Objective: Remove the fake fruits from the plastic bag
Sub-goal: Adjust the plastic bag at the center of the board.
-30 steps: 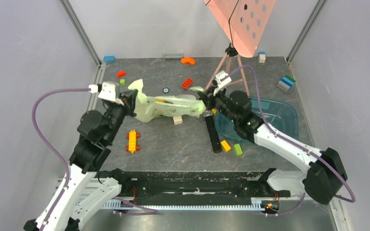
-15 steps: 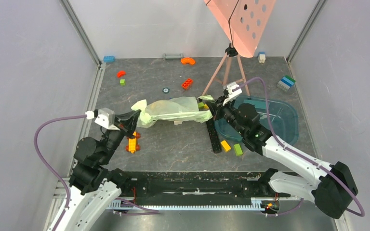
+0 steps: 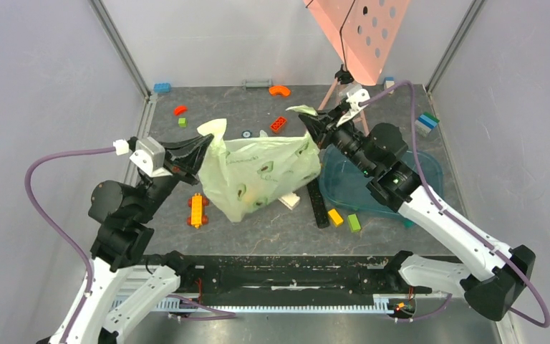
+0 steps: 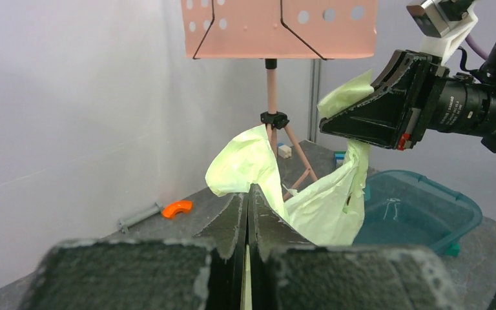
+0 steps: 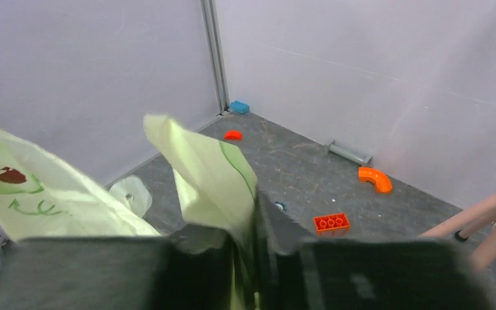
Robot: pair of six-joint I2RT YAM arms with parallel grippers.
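Note:
The pale-green plastic bag (image 3: 261,175), printed with avocados, hangs spread above the table between my two grippers. My left gripper (image 3: 204,145) is shut on the bag's left top corner, and a flap sticks up past its closed fingers (image 4: 232,213). My right gripper (image 3: 306,124) is shut on the right top corner; the film (image 5: 206,171) bunches between its jaws. In the left wrist view the bag (image 4: 326,200) sags from the right gripper (image 4: 325,126). No fake fruits show; whatever the bag holds is hidden.
A teal tray (image 3: 419,172) sits under the right arm. A black bar (image 3: 318,208), a white block (image 3: 288,201), yellow (image 3: 335,217) and green (image 3: 354,222) bricks and a yellow wheeled brick (image 3: 197,210) lie below the bag. A pink panel on a tripod (image 3: 354,36) stands behind.
Both grippers have risen and the bag has been lifted higher, going from a flat roll to a hanging sheet. The right gripper moved toward the back.

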